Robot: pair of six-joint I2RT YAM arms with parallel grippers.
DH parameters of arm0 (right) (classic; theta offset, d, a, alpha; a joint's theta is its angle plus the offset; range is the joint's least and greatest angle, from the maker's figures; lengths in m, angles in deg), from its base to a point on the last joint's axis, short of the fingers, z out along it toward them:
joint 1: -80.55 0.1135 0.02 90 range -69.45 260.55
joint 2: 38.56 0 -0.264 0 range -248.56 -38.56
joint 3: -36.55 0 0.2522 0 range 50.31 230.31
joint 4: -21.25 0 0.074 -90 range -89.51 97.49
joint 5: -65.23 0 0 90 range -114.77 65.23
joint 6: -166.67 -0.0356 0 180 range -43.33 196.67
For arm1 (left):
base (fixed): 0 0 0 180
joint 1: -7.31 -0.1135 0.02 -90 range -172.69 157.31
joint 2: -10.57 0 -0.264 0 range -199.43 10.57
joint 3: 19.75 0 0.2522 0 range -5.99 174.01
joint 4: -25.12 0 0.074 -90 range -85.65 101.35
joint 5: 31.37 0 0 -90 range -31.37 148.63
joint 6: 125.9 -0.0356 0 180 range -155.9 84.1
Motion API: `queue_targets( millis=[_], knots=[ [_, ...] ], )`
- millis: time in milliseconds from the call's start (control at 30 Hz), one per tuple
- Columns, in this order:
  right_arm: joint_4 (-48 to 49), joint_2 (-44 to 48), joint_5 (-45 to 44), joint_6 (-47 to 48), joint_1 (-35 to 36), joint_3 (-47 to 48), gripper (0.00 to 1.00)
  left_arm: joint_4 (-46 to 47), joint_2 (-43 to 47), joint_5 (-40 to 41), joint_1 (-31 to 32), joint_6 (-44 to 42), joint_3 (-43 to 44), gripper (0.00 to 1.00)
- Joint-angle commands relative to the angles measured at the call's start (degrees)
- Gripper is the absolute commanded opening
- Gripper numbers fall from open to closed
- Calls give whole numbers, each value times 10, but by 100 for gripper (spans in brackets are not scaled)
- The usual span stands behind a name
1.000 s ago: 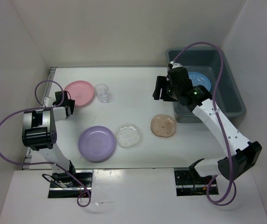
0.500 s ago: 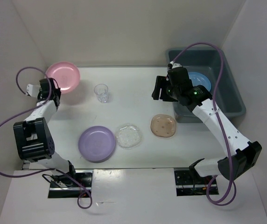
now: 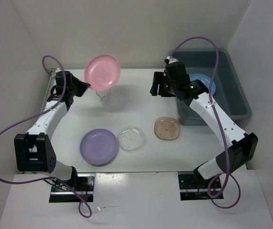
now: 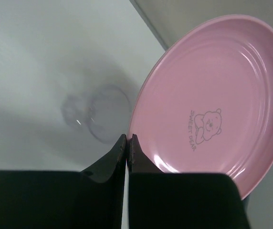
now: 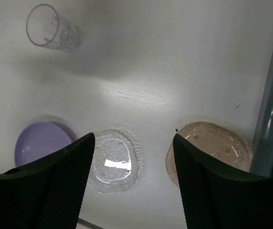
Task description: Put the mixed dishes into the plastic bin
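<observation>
Pink plate hangs clamped in your left gripper; right gripper gapes empty; carry it across to the bin.

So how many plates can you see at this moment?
5: pink plate held up in the left fingers; purple plate, clear plate and brownish plate in a row on the table; blue plate inside the bin. Others could be hidden in the bin.

1. I see a white table filling the centre of the top view, evenly lit.
2. It is enclosed by a plain white back wall at top, a left wall and a right wall.
3. A soft glare patch sits mid-frame in the right wrist view.
4. A white ledge spans the bottom edge.
</observation>
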Motion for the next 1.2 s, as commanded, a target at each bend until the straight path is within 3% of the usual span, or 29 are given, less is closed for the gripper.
queue_targets(
  millis=[0,367,1067,1167],
  knots=[
    [49,-20,-10,32,-1,75,70,-10,55,-81,71,-33,16,0],
    [60,-95,-40,66,-1,150,63,-17,92,-106,172,-11,-58,0],
    [102,-131,70,13,-1,129,53,-22,102,-119,178,1,-89,0],
    [102,-144,76,13,-1,129,46,-22,108,-119,178,1,-89,0]
  ],
)
